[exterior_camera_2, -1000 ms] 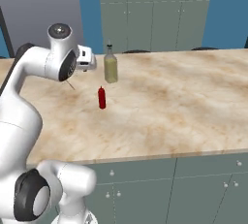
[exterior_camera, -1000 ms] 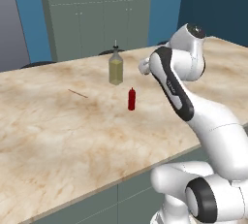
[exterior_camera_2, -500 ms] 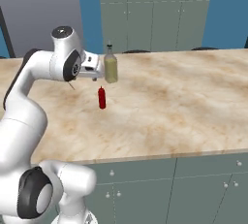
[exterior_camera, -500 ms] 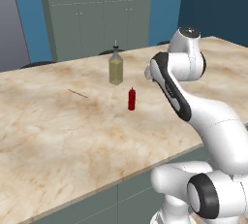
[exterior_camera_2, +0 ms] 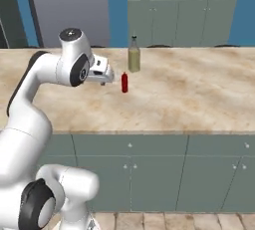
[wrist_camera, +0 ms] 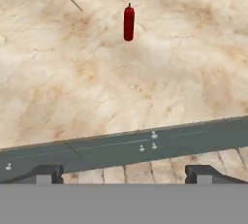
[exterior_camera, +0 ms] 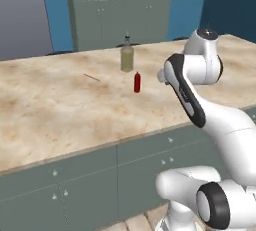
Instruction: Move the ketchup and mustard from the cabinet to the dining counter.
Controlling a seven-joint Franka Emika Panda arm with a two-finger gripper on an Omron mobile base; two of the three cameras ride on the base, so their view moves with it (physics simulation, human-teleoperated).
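My arm folds at the elbow, wrist raised; the end effector [wrist_camera: 124, 173] holds nothing, fingertips [wrist_camera: 47, 173] spread wide apart.

Kitchen, rendered: marble-look dining counter [exterior_camera: 60, 110] over grey-green cabinet fronts [exterior_camera_2: 149, 169]; tall cupboard [exterior_camera: 120, 10]; blue wall [exterior_camera: 55, 10]; ketchup [exterior_camera: 137, 82].

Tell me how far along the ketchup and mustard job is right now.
About halfway, by the look of it. Done: the ketchup stands upright on the dining counter, just in front of an olive-green bottle. In hand: nothing; the hand is open and empty, its fingertips wide apart short of the counter's near edge. Left: the mustard, which is not on the counter.
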